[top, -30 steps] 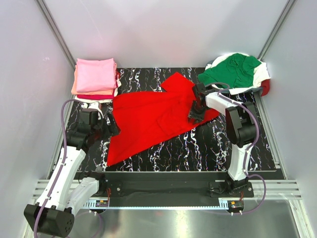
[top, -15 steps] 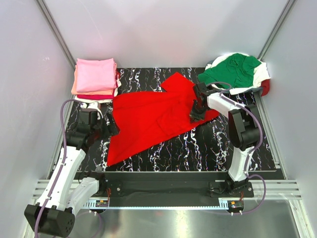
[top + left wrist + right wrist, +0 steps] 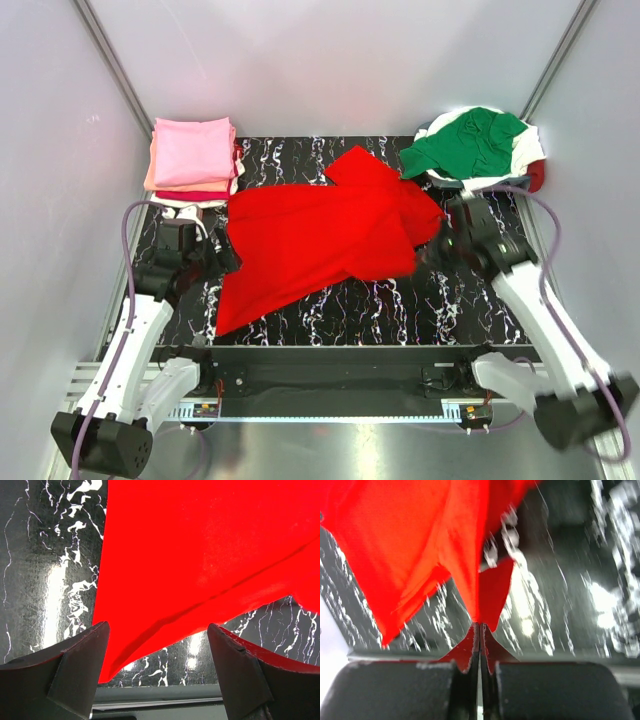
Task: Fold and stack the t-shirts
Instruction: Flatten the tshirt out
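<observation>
Bright red t-shirt [image 3: 320,235] flat, long axis running left gripper [image 3: 225,255] to right gripper [image 3: 428,255] (slight diagonal). Right clenched on its edge; left released.

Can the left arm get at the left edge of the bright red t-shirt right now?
Probably yes. The left gripper hangs open right over that edge of the bright red t-shirt, nothing between them. The right gripper, shut on the shirt's opposite side, is well clear.

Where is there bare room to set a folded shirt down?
Bare mat between the red t-shirt and the near edge; a narrower strip beyond it, between the folded stack and the green pile. The middle is crowded.
</observation>
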Controlling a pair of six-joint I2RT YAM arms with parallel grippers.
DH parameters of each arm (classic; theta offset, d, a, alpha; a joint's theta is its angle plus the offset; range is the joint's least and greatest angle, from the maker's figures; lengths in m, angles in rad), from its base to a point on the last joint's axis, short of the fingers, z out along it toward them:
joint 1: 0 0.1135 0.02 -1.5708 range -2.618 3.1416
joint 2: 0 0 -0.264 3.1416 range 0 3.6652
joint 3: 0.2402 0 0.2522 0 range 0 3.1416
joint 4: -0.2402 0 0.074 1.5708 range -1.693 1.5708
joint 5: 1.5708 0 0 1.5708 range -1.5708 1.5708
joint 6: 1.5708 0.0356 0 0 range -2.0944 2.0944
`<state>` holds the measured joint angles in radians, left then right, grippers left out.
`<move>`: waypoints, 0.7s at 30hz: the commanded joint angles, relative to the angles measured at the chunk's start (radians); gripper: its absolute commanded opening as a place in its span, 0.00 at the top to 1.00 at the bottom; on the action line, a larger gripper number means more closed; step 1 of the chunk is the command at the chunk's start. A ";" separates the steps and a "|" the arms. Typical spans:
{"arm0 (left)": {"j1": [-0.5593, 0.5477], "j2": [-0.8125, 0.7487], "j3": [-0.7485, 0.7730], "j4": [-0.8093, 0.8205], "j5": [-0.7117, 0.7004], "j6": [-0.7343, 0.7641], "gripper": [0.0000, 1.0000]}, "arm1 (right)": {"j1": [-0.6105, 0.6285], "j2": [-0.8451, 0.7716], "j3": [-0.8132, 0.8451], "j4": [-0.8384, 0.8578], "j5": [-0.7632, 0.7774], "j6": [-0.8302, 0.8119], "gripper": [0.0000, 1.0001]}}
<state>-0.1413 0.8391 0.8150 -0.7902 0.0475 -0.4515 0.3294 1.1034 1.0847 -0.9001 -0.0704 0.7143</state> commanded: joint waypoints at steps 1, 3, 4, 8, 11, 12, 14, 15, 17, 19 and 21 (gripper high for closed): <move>0.008 -0.018 -0.004 0.046 0.022 0.016 0.15 | 0.008 -0.205 -0.146 -0.226 -0.026 0.134 1.00; 0.008 -0.020 -0.004 0.046 0.025 0.017 0.15 | 0.010 -0.371 -0.216 -0.316 -0.038 0.204 1.00; 0.008 -0.017 -0.004 0.048 0.028 0.016 0.15 | 0.010 -0.423 -0.235 -0.347 -0.055 0.227 1.00; 0.008 -0.005 -0.002 0.045 0.035 0.020 0.15 | 0.008 -0.628 -0.270 -0.505 -0.130 0.323 1.00; 0.008 -0.003 -0.002 0.046 0.038 0.020 0.15 | 0.010 -0.718 -0.260 -0.574 -0.199 0.366 1.00; 0.008 0.000 -0.002 0.045 0.041 0.022 0.15 | 0.008 -0.750 -0.238 -0.630 -0.216 0.384 1.00; 0.008 0.002 0.000 0.045 0.037 0.020 0.15 | 0.010 -0.774 -0.211 -0.669 -0.236 0.396 1.00; 0.008 0.003 0.000 0.045 0.035 0.019 0.15 | 0.007 -0.780 -0.177 -0.689 -0.249 0.399 1.00; 0.008 0.005 0.000 0.046 0.035 0.020 0.15 | 0.007 -0.797 -0.131 -0.733 -0.261 0.402 1.00; 0.008 0.009 0.000 0.045 0.037 0.019 0.15 | 0.007 -0.827 -0.129 -0.734 -0.287 0.401 1.00; 0.008 0.014 0.001 0.043 0.035 0.019 0.15 | 0.005 -0.864 -0.167 -0.732 -0.314 0.424 1.00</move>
<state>-0.1383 0.8425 0.8085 -0.7902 0.0586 -0.4442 0.3328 0.2787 0.9226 -1.3483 -0.3107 1.0920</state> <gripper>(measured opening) 0.851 0.010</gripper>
